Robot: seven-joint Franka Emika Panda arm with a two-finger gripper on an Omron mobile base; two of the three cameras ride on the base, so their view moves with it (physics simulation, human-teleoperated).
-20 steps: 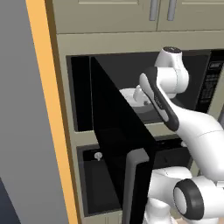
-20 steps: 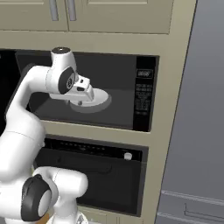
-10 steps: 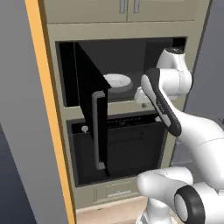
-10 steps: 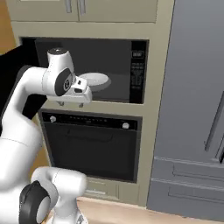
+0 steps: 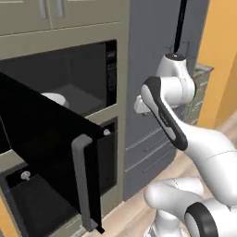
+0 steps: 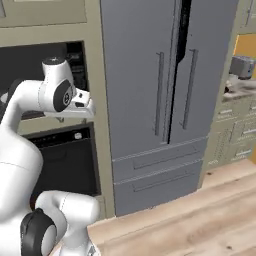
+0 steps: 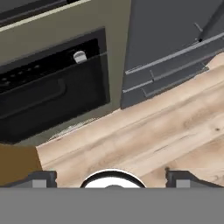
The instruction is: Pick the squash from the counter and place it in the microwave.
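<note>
The grey fridge [image 6: 160,100] fills the middle of the right base view, with the wooden floor [image 7: 144,140] below it. To its left stands the microwave [image 5: 69,78], its black door [image 5: 51,157] swung open and a white plate [image 5: 55,98] inside the dark cavity. Under it sits the oven [image 7: 52,96]. Far right, a stretch of counter [image 6: 242,89] carries a grey object too blurred to name. The gripper [image 7: 111,178] looks down at the floor, fingers [image 7: 41,178] well apart and holding nothing. The squash cannot be made out anywhere, so this seems to be the search step: next, turn toward that counter and find it.
</note>
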